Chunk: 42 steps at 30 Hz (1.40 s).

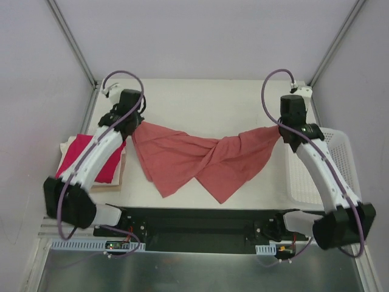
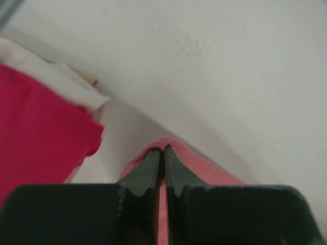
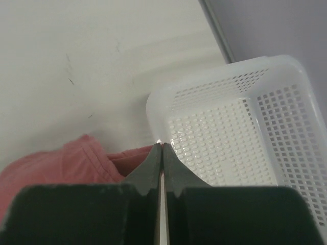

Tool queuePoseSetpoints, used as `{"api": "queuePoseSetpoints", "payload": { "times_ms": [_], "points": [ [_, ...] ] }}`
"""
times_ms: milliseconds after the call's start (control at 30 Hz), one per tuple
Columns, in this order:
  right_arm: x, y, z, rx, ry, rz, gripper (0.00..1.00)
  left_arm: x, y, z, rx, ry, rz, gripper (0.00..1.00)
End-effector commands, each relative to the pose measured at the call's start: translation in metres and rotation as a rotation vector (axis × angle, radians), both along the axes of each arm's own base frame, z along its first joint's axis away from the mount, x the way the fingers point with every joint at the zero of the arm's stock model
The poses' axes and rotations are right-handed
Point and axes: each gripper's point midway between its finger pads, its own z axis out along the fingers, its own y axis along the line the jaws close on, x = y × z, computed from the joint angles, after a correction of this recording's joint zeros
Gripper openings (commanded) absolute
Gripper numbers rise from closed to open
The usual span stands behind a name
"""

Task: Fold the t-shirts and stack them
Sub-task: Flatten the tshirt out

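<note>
A salmon-pink t-shirt (image 1: 203, 159) hangs stretched and twisted between my two grippers above the table. My left gripper (image 1: 135, 125) is shut on its left corner; the wrist view shows pink cloth (image 2: 214, 171) pinched in my left gripper (image 2: 163, 149). On the opposite side, my right gripper (image 1: 281, 129) is shut on the shirt's right corner, with pink cloth (image 3: 61, 163) bunched left of my right gripper (image 3: 162, 145). A folded magenta-red t-shirt (image 1: 79, 155) lies on a cream folded one (image 1: 120, 176) at the left, under my left arm.
A white mesh basket (image 1: 340, 152) stands at the table's right edge, close beside my right gripper, its rim (image 3: 204, 84) just ahead of the fingers. Metal frame posts rise at the back corners. The white table (image 1: 200, 100) extends behind the shirt.
</note>
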Motion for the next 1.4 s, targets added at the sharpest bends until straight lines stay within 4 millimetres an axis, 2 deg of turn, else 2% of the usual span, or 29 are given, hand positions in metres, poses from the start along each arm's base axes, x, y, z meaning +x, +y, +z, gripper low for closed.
{"api": "queuePoseSetpoints", "payload": {
  "times_ms": [0, 33, 67, 100, 133, 167, 200, 233, 267, 300, 400, 433, 467, 500, 533, 567, 600, 633, 667, 700, 733, 800, 933, 1000, 1067, 1233, 1267, 1333, 1367],
  "points": [
    [0.064, 0.007, -0.023, 0.055, 0.024, 0.007, 0.01, 0.085, -0.023, -0.016, -0.065, 0.028, -0.112, 0.00],
    [0.079, 0.009, -0.012, 0.043, 0.008, 0.012, 0.01, 0.111, -0.031, -0.028, -0.053, 0.057, -0.139, 0.02],
    [0.093, 0.009, -0.034, 0.026, 0.067, 0.010, 0.01, 0.123, -0.036, -0.035, -0.053, 0.074, -0.163, 0.06],
    [0.102, 0.009, -0.038, 0.015, 0.082, 0.007, 0.01, 0.133, -0.045, -0.040, -0.073, 0.086, -0.202, 0.15],
    [0.109, 0.009, -0.041, 0.006, 0.100, 0.008, 0.04, 0.149, -0.052, -0.048, -0.071, 0.097, -0.226, 0.38],
    [0.125, 0.011, -0.046, -0.006, 0.122, 0.012, 0.13, 0.154, -0.055, -0.051, -0.074, 0.102, -0.234, 0.52],
    [0.131, 0.011, -0.046, -0.012, 0.132, 0.010, 0.20, 0.157, -0.058, -0.055, -0.081, 0.111, -0.245, 0.65],
    [0.132, 0.010, -0.061, -0.026, 0.201, 0.007, 0.29, 0.159, -0.060, -0.057, -0.084, 0.114, -0.251, 0.74],
    [0.138, 0.011, -0.052, -0.020, 0.186, 0.003, 0.57, 0.157, -0.061, -0.056, -0.092, 0.115, -0.258, 0.97],
    [0.137, 0.013, -0.053, -0.018, 0.198, 0.005, 0.68, 0.153, -0.062, -0.055, -0.098, 0.117, -0.265, 0.99],
    [0.122, 0.016, -0.055, 0.008, 0.216, 0.019, 0.89, 0.125, -0.067, -0.046, -0.135, 0.118, -0.295, 0.99],
    [0.113, 0.019, -0.041, 0.028, 0.184, 0.032, 0.95, 0.101, -0.066, -0.042, -0.148, 0.120, -0.295, 0.99],
    [0.106, 0.024, -0.039, 0.054, 0.178, 0.057, 0.97, 0.087, -0.067, -0.041, -0.155, 0.121, -0.298, 0.99],
    [0.092, 0.031, -0.049, 0.071, 0.202, 0.076, 0.97, 0.069, -0.078, -0.039, -0.158, 0.121, -0.324, 0.99],
    [0.079, 0.035, -0.034, 0.094, 0.162, 0.097, 0.97, 0.039, -0.080, -0.040, -0.163, 0.124, -0.340, 0.99],
    [0.069, 0.044, -0.034, 0.124, 0.164, 0.134, 0.97, 0.023, -0.083, -0.042, -0.155, 0.125, -0.353, 0.99],
    [0.050, 0.056, -0.053, 0.144, 0.208, 0.166, 0.97, 0.005, -0.090, -0.045, -0.147, 0.129, -0.377, 0.99],
    [0.034, 0.062, -0.042, 0.171, 0.176, 0.195, 0.97, -0.031, -0.104, -0.054, -0.152, 0.142, -0.421, 0.99],
    [0.022, 0.072, -0.050, 0.194, 0.192, 0.231, 0.97, -0.051, -0.108, -0.062, -0.146, 0.155, -0.433, 0.99],
    [0.009, 0.086, -0.054, 0.200, 0.201, 0.278, 0.97, -0.071, -0.111, -0.057, -0.178, 0.131, -0.454, 0.99],
    [-0.011, 0.089, -0.066, 0.210, 0.221, 0.301, 0.97, -0.102, -0.117, -0.087, -0.205, 0.205, -0.475, 0.99],
    [-0.033, 0.109, -0.077, 0.253, 0.253, 0.368, 0.97, -0.145, -0.113, -0.115, -0.264, 0.277, -0.473, 0.99],
    [-0.079, 0.135, -0.108, 0.350, 0.314, 0.463, 0.97, -0.205, -0.121, -0.153, -0.328, 0.388, -0.565, 0.99],
    [-0.095, 0.156, -0.117, 0.384, 0.344, 0.544, 0.97, -0.219, -0.116, -0.170, -0.328, 0.429, -0.554, 0.99],
    [-0.113, 0.175, -0.130, 0.400, 0.388, 0.612, 0.97, -0.223, -0.115, -0.176, -0.323, 0.457, -0.553, 0.95],
    [-0.138, 0.207, -0.151, 0.344, 0.470, 0.686, 0.97, -0.207, -0.113, -0.182, -0.263, 0.456, -0.492, 0.86],
    [-0.146, 0.216, -0.154, 0.338, 0.485, 0.709, 0.97, -0.205, -0.116, -0.182, -0.262, 0.456, -0.497, 0.81],
    [-0.151, 0.221, -0.162, 0.317, 0.510, 0.702, 0.97, -0.200, -0.125, -0.186, -0.272, 0.463, -0.522, 0.72],
    [-0.156, 0.224, -0.166, 0.314, 0.523, 0.709, 0.97, -0.200, -0.127, -0.188, -0.271, 0.472, -0.529, 0.62]
  ]
}}
